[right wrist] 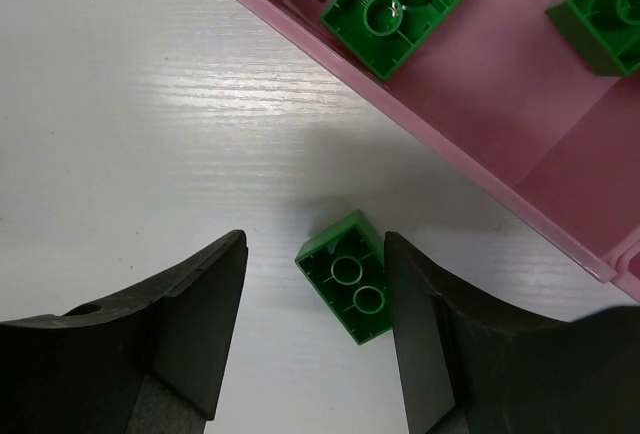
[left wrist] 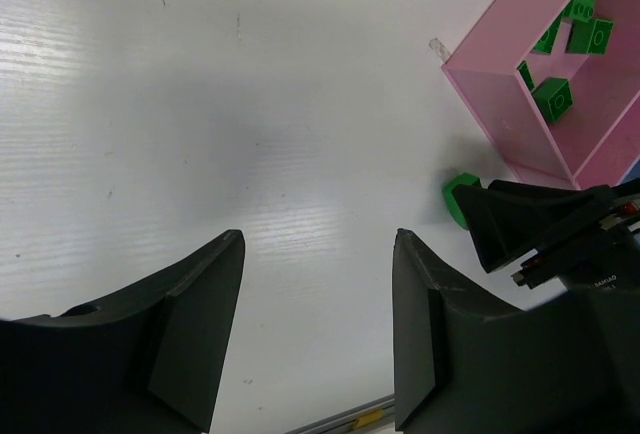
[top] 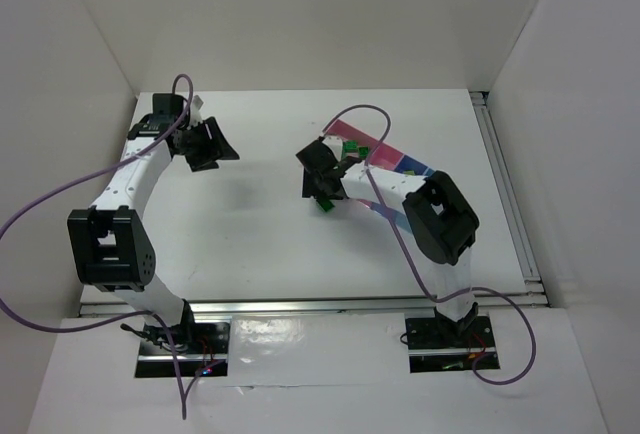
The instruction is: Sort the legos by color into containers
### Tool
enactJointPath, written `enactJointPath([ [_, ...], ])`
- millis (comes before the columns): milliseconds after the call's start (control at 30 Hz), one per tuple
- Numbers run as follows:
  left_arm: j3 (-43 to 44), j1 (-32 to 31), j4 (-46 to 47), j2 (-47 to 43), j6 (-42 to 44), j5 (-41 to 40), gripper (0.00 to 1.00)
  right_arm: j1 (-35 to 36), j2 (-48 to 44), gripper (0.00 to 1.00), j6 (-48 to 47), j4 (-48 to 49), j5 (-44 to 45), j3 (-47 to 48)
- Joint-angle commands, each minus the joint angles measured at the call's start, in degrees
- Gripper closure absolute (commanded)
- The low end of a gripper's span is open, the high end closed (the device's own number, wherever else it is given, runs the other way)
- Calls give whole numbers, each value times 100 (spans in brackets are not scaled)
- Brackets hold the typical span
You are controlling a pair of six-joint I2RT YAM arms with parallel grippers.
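Above the table [top: 260,234], the top view has the left gripper [top: 207,147] hanging at far left over bare surface, well apart from the boxes [top: 400,162]. The right gripper [top: 322,192] points down just beside the pink end of that row, with a green brick [top: 326,205] under it.

Left wrist view: the left gripper [left wrist: 318,254] is released, its jaws wide with only table between them. The pink box [left wrist: 500,104] at upper right holds several green bricks [left wrist: 553,100]. The loose brick [left wrist: 459,197] lies on the table just outside it.

Right wrist view: the right gripper [right wrist: 314,239] straddles the brick [right wrist: 347,276] but is not clenched. One finger meets the brick's edge and the other stands clear. The brick lies on the table near the pink box's wall [right wrist: 450,164].
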Motion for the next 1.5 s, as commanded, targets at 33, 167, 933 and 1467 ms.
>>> enactJointPath([
  [33,-32,31,131,-125,14,222,35,72,61,36,-148,-183,290,202],
  [167,-32,31,131,-125,14,222,35,125,167,37,-278,-306,290,202],
  [933,21,31,131,-64,-48,247,36,-199,-475,75,-1009,-463,571,1010],
  [1467,-32,-31,79,-301,-206,354,30,-1386,-456,1,-1142,-692,394,1636],
])
